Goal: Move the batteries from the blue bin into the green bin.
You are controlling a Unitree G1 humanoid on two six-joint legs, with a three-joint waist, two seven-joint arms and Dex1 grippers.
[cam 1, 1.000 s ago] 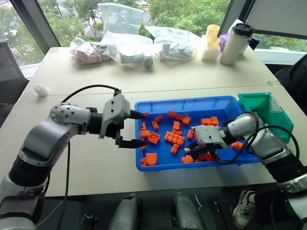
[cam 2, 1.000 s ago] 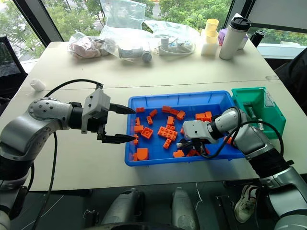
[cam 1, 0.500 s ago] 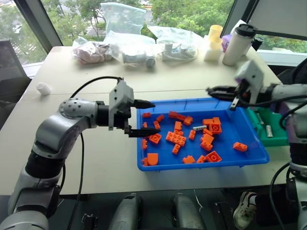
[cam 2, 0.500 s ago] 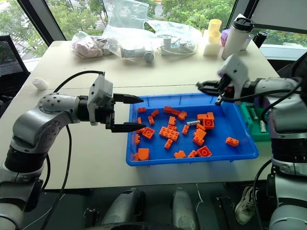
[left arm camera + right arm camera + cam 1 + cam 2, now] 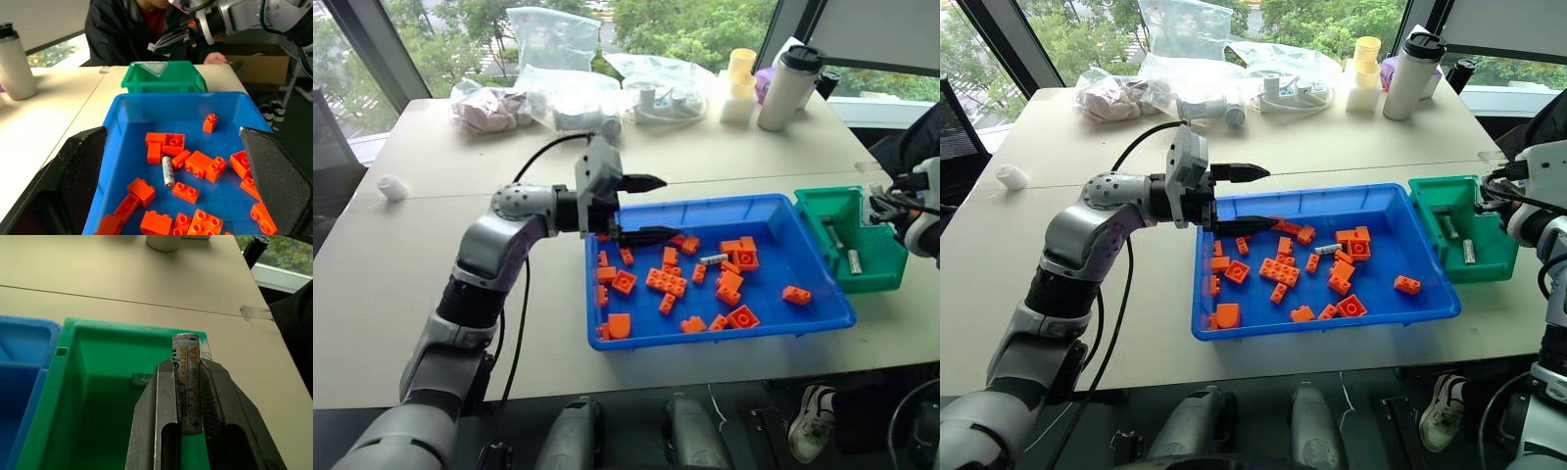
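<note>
Near the right front edge of the beige table (image 5: 431, 294), the wide bright blue plastic tray (image 5: 636, 338) lies with the small green plastic box (image 5: 886, 279) touching its right end. The right gripper (image 5: 188, 396) is above the green box, clenched on a silver-grey AA battery (image 5: 186, 382) that stands up between its two black fingers. Two more silver-grey cylinder batteries (image 5: 854, 261) lie on the floor of the green box, one nearer its back wall (image 5: 830, 233). A fourth battery (image 5: 712, 260) rests in the blue tray, toward its back wall and right of middle, among scattered orange plastic building bricks (image 5: 668, 283). The left gripper (image 5: 651, 208) reaches level over the tray's back left corner, its two fingers spread wide apart with nothing between them. Along the table's far edge stand clear plastic bags (image 5: 548, 39) and a white tumbler with a black lid (image 5: 787, 86). A person in a dark jacket (image 5: 132, 29) sits beyond the green box
</note>
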